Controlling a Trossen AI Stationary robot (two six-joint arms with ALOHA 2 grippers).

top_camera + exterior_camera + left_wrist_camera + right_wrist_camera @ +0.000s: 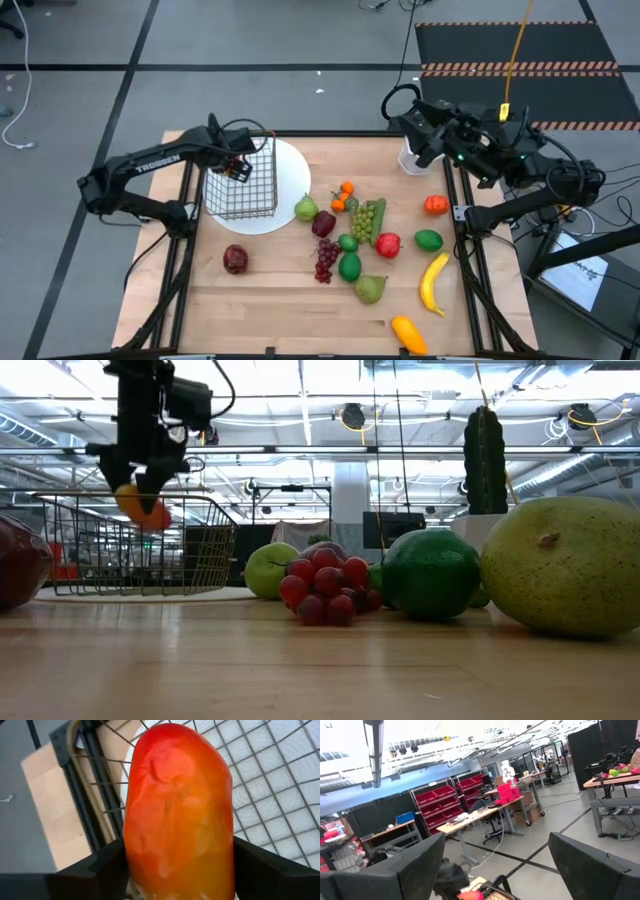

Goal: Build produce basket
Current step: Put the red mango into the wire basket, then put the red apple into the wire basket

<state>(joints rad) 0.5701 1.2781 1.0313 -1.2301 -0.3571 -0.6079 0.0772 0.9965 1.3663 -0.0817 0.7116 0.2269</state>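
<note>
L gripper [238,166] fingers pinching red-orange fruit [178,815] over basket [243,190]; R fingers [592,867] spread.

- "TROSSEN" in pale capitals runs along the upper link of the left arm [150,166], seen from the high view.
- No other lettering can be read anywhere.

Even overhead light falls on the surface [300,300], leaving only soft shadows. In the low view, bright ceiling lights glare, and the nearest fruit looks blurred.

White plate [295,170], potted cactus [485,460]
</note>
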